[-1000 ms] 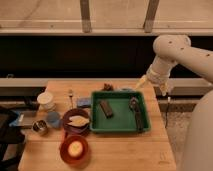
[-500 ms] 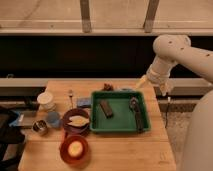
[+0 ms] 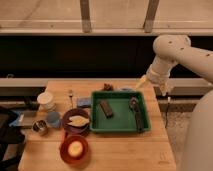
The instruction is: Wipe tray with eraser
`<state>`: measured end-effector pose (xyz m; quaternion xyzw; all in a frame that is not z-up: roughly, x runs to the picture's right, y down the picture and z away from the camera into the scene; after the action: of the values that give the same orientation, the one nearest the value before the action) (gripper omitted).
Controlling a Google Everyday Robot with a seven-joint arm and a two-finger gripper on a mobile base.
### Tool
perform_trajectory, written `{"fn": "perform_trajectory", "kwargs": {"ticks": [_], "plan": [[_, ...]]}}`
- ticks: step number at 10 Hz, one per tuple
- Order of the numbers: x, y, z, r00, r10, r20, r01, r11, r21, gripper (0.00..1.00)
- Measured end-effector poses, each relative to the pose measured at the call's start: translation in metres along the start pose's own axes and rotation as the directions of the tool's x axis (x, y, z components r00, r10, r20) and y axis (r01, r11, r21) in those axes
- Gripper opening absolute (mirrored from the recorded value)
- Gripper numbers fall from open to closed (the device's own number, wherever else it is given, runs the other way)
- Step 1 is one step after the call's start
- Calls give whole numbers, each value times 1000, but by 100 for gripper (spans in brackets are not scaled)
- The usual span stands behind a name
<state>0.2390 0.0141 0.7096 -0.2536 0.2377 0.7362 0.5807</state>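
Reaching in from the right edge of the frame, the white arm bends at a chunky elbow in the upper right, then angles down and left toward the wooden table. The gripper sits at the end of it, pale tip pointing down-left, hovering just above and beyond the upper right corner of the green tray. Its fingers are spread wide with nothing between them, far as I can see.

The tray sits right of center on the table. The eraser, a small dark block, lies flat inside the tray's left half, tilted a bit, so it's down and to the left of the gripper and well apart from it. A longer dark tool lies along the tray's right side, closer to the gripper but not touching it either.

Left of the tray there's a purple plate and a small blue block.
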Motion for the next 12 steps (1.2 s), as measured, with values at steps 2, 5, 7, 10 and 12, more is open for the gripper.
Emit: {"fn": "perform_trajectory", "kwargs": {"ticks": [2,5,7,10,12], "plan": [[0,0,0,1000,0,0,0,1000,0,80],[0,0,0,1000,0,0,0,1000,0,80],[0,0,0,1000,-1,0,1,1000,1,80],[-2,8,3,1000,-12,11,12,1000,14,80],[-8,41,10,998,-63,23,63,998,3,80]]}}
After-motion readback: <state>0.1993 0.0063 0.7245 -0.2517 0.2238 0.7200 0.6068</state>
